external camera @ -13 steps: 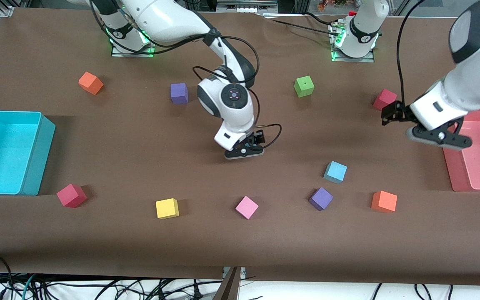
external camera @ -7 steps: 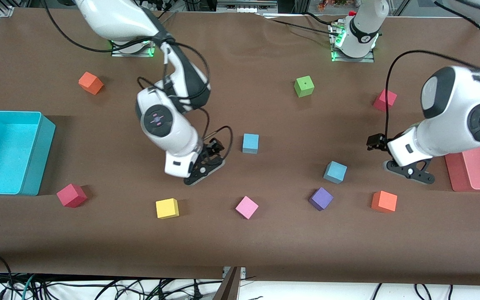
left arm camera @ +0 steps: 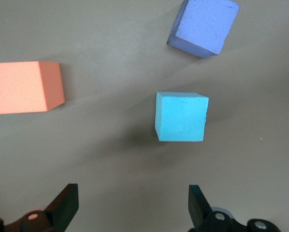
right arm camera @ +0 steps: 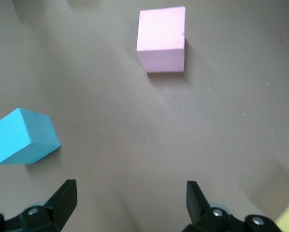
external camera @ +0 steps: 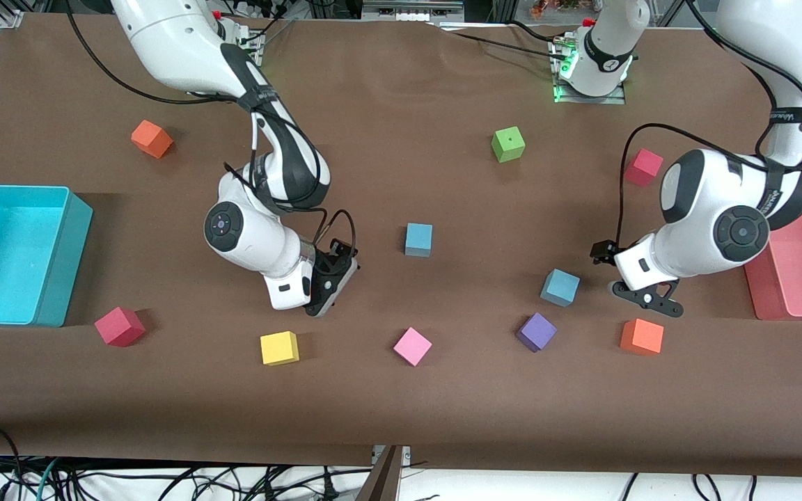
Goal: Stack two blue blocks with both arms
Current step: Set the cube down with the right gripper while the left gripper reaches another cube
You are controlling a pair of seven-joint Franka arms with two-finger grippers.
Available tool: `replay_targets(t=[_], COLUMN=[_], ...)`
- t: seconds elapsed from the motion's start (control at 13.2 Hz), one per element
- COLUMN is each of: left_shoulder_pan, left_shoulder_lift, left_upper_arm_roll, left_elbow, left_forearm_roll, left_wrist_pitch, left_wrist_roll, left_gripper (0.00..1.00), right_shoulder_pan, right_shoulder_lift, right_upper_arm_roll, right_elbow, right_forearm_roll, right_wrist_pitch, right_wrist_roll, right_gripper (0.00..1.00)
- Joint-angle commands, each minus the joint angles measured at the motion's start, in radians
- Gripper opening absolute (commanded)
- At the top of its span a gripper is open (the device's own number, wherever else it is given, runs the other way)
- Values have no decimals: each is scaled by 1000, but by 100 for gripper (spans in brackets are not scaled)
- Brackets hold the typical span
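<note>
One blue block (external camera: 418,239) sits alone mid-table and also shows in the right wrist view (right arm camera: 23,136). The second blue block (external camera: 560,287) sits nearer the front camera, toward the left arm's end, beside a purple cube (external camera: 536,331). It also shows in the left wrist view (left arm camera: 181,116). My left gripper (external camera: 650,300) hangs well above the table near this second block, open and empty (left arm camera: 131,208). My right gripper (external camera: 333,284) is open and empty (right arm camera: 130,203) above the bare cloth between the mid-table block and a yellow cube (external camera: 279,347).
An orange cube (external camera: 641,336) lies just below the left gripper. A pink cube (external camera: 412,346), red cubes (external camera: 120,325) (external camera: 643,167), a green cube (external camera: 508,144) and another orange cube (external camera: 151,138) are scattered. A cyan bin (external camera: 60,257) and a pink bin (external camera: 763,292) stand at the table ends.
The right gripper has drawn away from mid-table toward the yellow cube, uncovering the blue block there. The left gripper has swung from the pink bin down toward the second blue block.
</note>
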Motion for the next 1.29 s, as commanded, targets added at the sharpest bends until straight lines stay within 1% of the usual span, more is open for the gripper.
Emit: replay_targets(t=[0.0,0.08,0.23,0.38,0.45,0.68,0.76,0.83,0.91,1.06,1.14,1.21], left_shoulder_pan=[-39,-63,-78,-88,-85,-90,-90,-90,-90,-90,-90,-90], left_shoulder_lift=[25,41,75,118,140,170,178,183,187,190,193,193], left_upper_arm_roll=[-2,-2,-2,0,-2,-2,-2,-2,-2,-2,-2,-2], left_elbow=[-37,-36,-34,-37,-39,-46,-52,-57,-60,-63,-63,-65], left_forearm_roll=[23,23,26,67,92,92,92,92,92,92,92,92], left_wrist_pitch=[107,143,206,274,295,325,331,348,354,366,368,366], left_wrist_roll=[-6,-6,-1,4,1,-7,-9,-9,-9,-13,-15,-15], left_gripper=[100,100,100,100,100,100,100,100,100,99,87,72], right_shoulder_pan=[-8,-10,-8,-4,-4,-4,3,10,7,4,4,3], right_shoulder_lift=[10,23,46,63,73,90,90,88,85,85,88,88], right_upper_arm_roll=[17,17,19,24,25,50,54,66,77,77,77,77], right_elbow=[-61,-63,-67,-67,-67,-67,-69,-76,-72,-73,-76,-76], right_forearm_roll=[174,229,355,467,515,677,710,715,716,719,724,728], right_wrist_pitch=[86,85,86,86,86,79,77,70,35,-1,-1,-3], right_wrist_roll=[-219,-303,-439,-552,-598,-701,-705,-706,-705,-706,-709,-738], right_gripper=[100,100,100,100,100,100,100,100,100,100,100,100])
